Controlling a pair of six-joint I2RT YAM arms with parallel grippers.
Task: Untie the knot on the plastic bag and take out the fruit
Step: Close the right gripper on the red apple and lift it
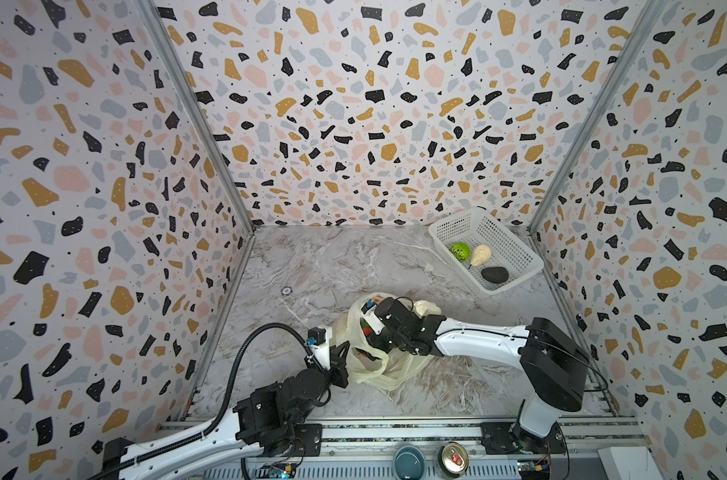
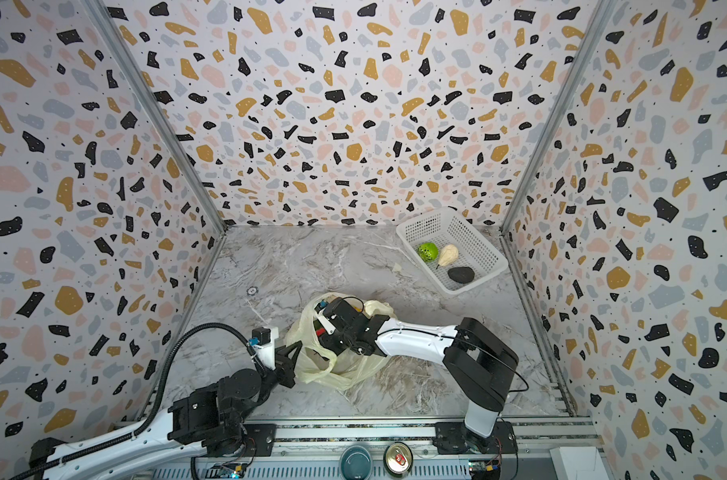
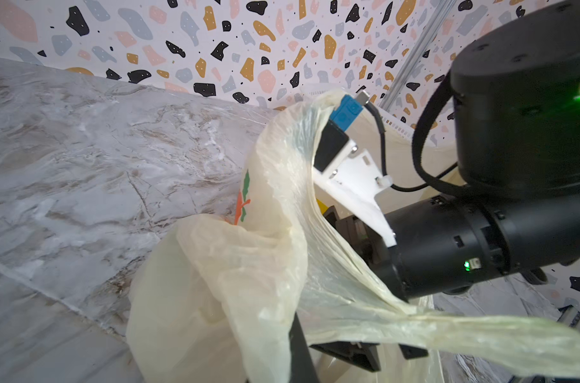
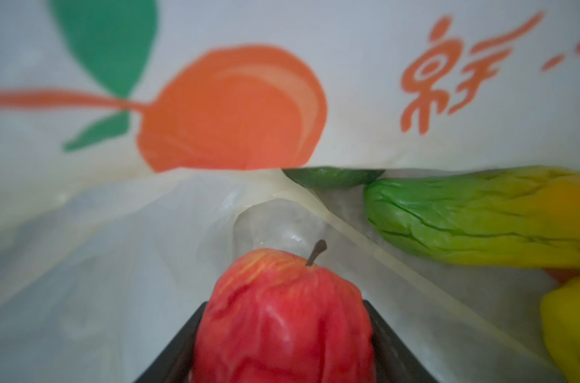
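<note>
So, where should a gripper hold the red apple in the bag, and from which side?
Grip the apple across its wide middle, coming through the bag's open mouth, stem pointing away: it is roundest there. The right gripper holds it so.

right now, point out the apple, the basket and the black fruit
apple [image 4: 283, 315]: right wrist view, red skin
basket [image 1: 506, 249]: in a top view, fruit on mesh floor
black fruit [image 1: 494, 274]: in a top view, middle
</note>
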